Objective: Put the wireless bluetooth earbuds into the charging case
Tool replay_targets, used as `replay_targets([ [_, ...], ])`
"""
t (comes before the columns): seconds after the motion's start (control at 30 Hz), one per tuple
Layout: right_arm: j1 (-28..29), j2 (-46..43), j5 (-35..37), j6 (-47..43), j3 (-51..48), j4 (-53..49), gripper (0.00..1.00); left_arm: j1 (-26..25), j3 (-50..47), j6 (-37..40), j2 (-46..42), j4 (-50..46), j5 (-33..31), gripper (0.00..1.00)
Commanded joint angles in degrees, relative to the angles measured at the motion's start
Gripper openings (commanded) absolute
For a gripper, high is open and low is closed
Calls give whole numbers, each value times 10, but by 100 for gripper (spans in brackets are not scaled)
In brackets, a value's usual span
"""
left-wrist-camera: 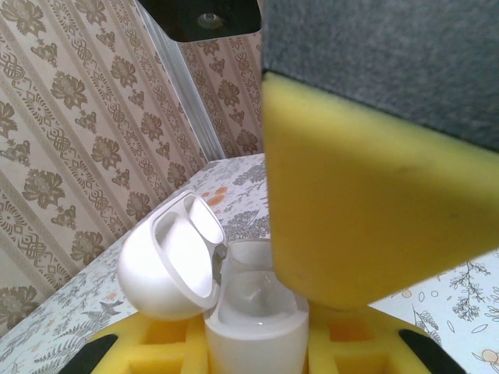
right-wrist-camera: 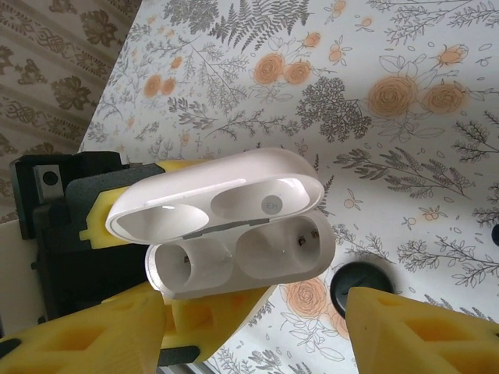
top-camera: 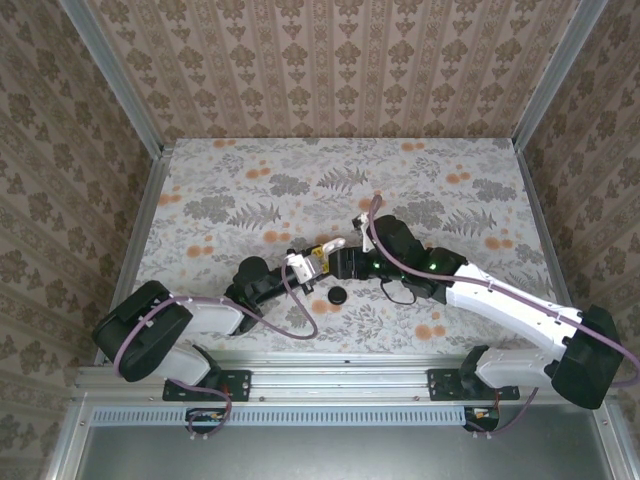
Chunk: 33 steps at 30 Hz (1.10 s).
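The left gripper (left-wrist-camera: pixel 254 343) is clenched on the charging case (right-wrist-camera: pixel 242 261), held above the table's middle with its lid (right-wrist-camera: pixel 218 195) hinged open and both wells bare. The right gripper (right-wrist-camera: pixel 253 331) hangs just beside it, jaws parted, grasping nothing.

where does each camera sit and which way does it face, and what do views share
Top external: above and behind the arms, looking down on the table; both arms, left hand and right hand meeting mid-table.
Left wrist: on the left arm, facing a wall; its yellow fingers grip the open case, a right-hand finger close in front.
Right wrist: on the right arm, looking down at the table; its fingertips apart at the bottom.
Shared: both wrist views see the case; top and right wrist, the black disc.
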Motion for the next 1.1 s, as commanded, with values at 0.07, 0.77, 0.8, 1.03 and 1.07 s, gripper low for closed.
replay_targets([
  [0.07,-6,-10,-10,-7,-10,24,62,1,10,-8,-6,21,0,9],
  [0.77,-97,197,-96,17,117,-259,54,10,-47,-96,-52,10,-199,9],
  [0.8,-98,215,-84,0,134,-281,53,9,-50,-97,-58,5,-203,9],
  [1.03,-101,339,-13,-167,261,-407,50,17,-66,-87,-109,-45,-216,9],
  [1.07,-100,354,-11,-192,274,-417,50,18,-68,-88,-119,-54,-219,9],
])
